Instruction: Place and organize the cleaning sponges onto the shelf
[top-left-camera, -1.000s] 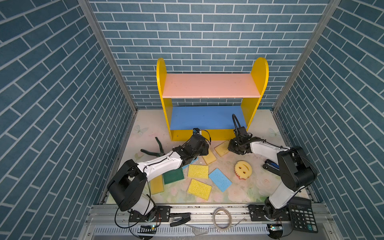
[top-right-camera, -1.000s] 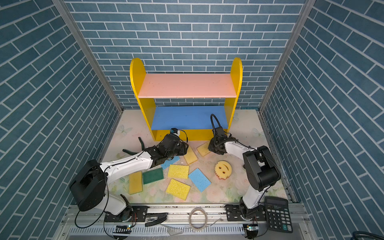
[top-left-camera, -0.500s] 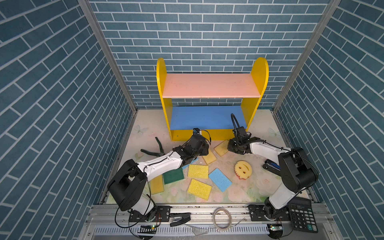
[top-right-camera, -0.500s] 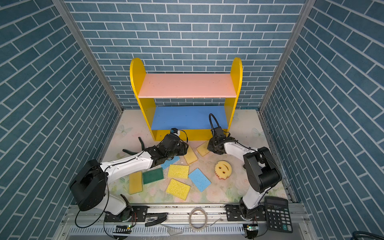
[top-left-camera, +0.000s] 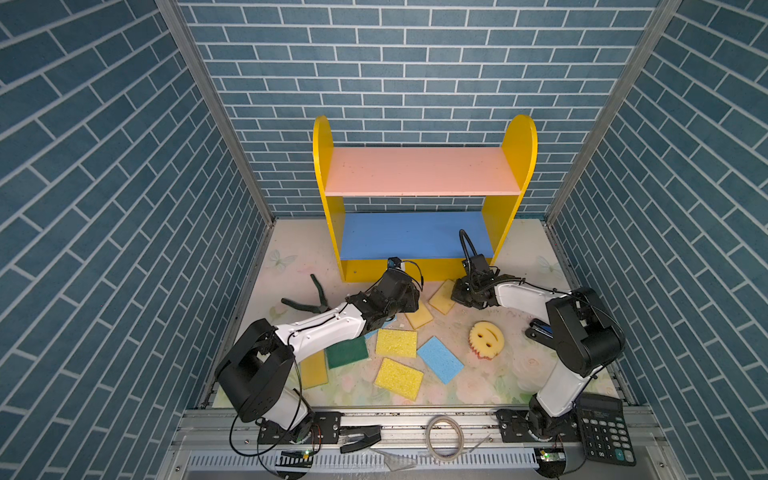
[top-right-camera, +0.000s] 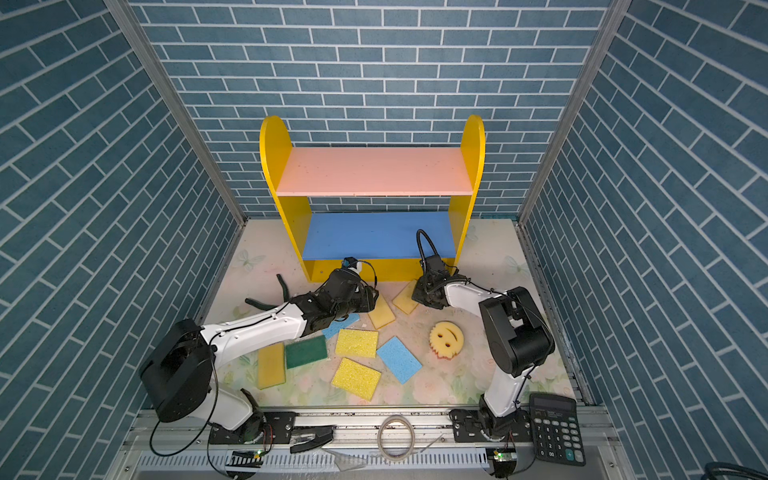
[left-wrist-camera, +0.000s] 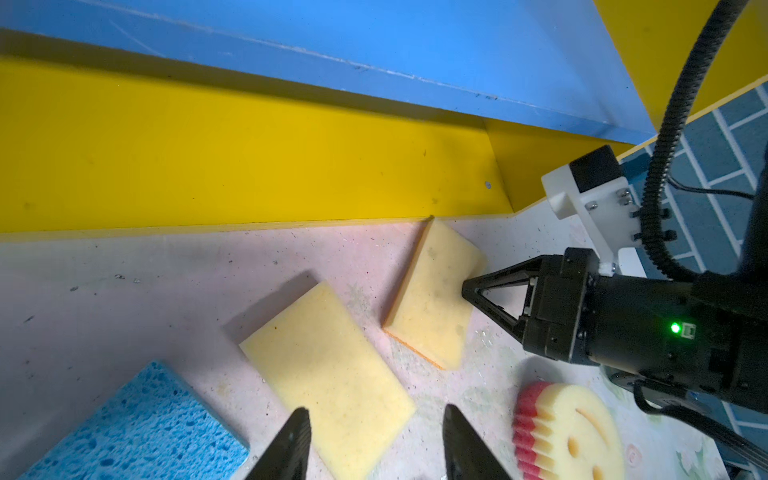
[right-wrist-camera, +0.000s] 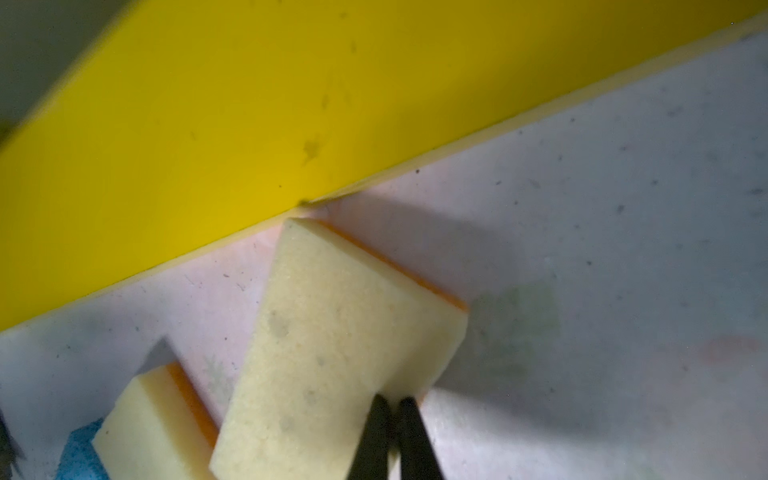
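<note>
The right gripper (left-wrist-camera: 467, 289) has just snapped together, its tips pressed closed at the edge of a tan sponge (left-wrist-camera: 428, 316) that lies flat, one corner right at the shelf (left-wrist-camera: 249, 158) base. The left gripper (left-wrist-camera: 374, 436) hangs spread over a second tan sponge (left-wrist-camera: 328, 365). A smiley sponge (left-wrist-camera: 569, 432) and a blue sponge (left-wrist-camera: 137, 428) lie nearby on the mat (left-wrist-camera: 166, 291).

Black calculator (top-left-camera: 604, 428) at front right corner, on rail. Dark pliers (top-left-camera: 309, 299) on floral mat (top-left-camera: 519, 374), near left wall. Wire coil (top-left-camera: 444, 436) on front rail.
</note>
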